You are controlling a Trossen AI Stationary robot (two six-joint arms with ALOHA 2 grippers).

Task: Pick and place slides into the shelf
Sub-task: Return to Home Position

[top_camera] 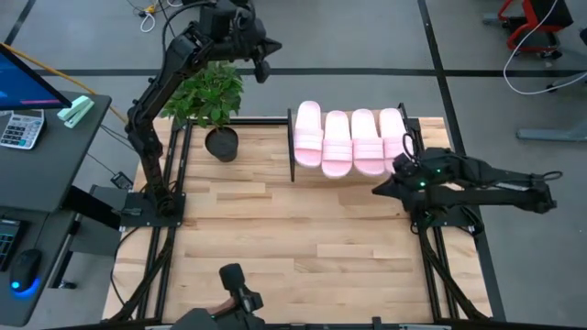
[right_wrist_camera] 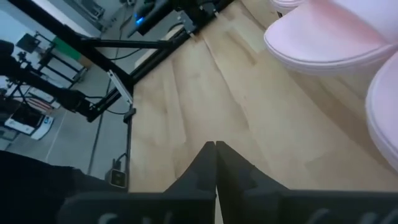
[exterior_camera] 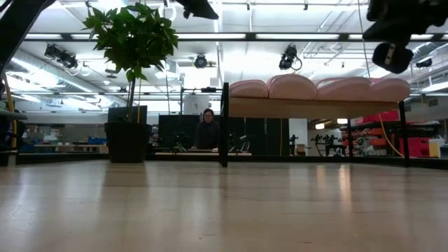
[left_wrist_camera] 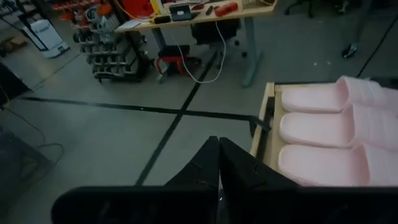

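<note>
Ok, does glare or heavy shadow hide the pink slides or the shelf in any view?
High view: even light; the four pale pink foam slides sit plainly on the low wood-topped, black-framed shelf. Low view: bright ceiling lights behind, so the potted green plant and shelf frame show dark, with sheen on the light wood tabletop. Right wrist view: nearest slide brightly lit, not hidden.

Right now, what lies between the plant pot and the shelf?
Nothing: just bare tabletop between the plant pot and the shelf, clearest in the high view.
</note>
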